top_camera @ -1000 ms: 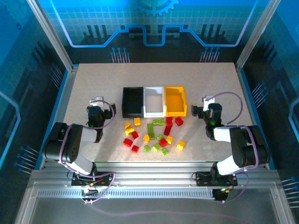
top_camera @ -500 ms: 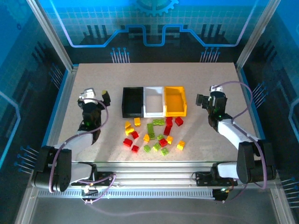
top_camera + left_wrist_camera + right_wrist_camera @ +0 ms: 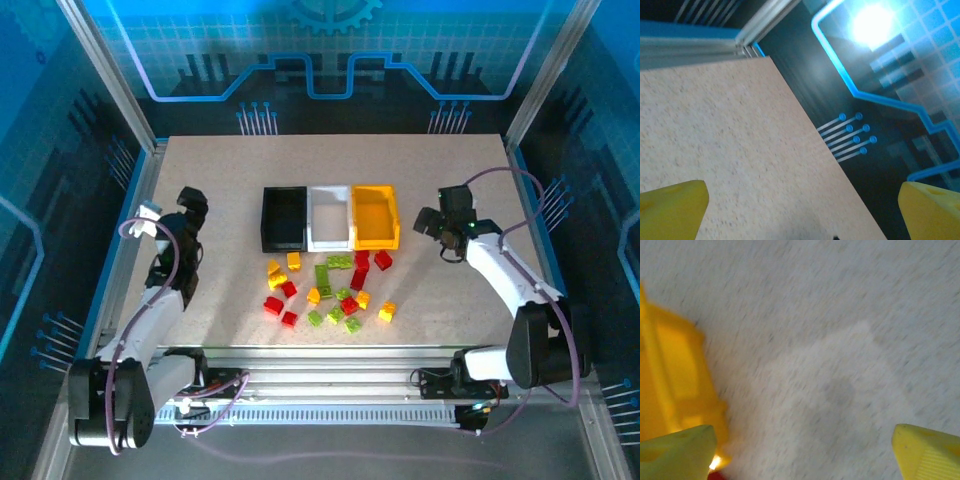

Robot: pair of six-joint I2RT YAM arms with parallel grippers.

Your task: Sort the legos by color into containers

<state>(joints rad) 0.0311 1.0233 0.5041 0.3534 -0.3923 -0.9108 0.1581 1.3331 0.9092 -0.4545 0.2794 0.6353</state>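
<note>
Lying loose: legos (image 3: 322,277) in red, yellow-orange and lime green, scattered on the counter (image 3: 230,160) just in front of the three bins; every one I can see is outside a bin.
Bins: black bin (image 3: 283,243), white bin (image 3: 329,243) and yellow bin (image 3: 375,241) stand side by side in a touching row mid-counter, black on the left, yellow on the right.
Left hand: left hand (image 3: 191,200) is spread wide. In the left wrist view (image 3: 800,212) its yellow fingertips (image 3: 670,210) sit at the two bottom corners, with bare counter between them.
Left hand vs legos: it is well to the left of the black bin. The legos lie off to its right and nearer the arm bases, well apart from it.
Right hand: right hand (image 3: 432,230) is spread wide too. In the right wrist view (image 3: 802,450) there is one fingertip at each bottom corner and bare counter between them.
Right hand vs legos: it is just right of the yellow bin. A red lego (image 3: 383,260) at that bin's front right corner is the nearest piece, near the hand but apart from it. The rest of the pile lies further left and closer to the bases.
Right wrist detail: the yellow bin (image 3: 670,375) shows blurred at the left edge, beside the left-side fingertip.
Backdrop: the blue-lit wall (image 3: 880,75) stands beyond the counter's far edge.
</note>
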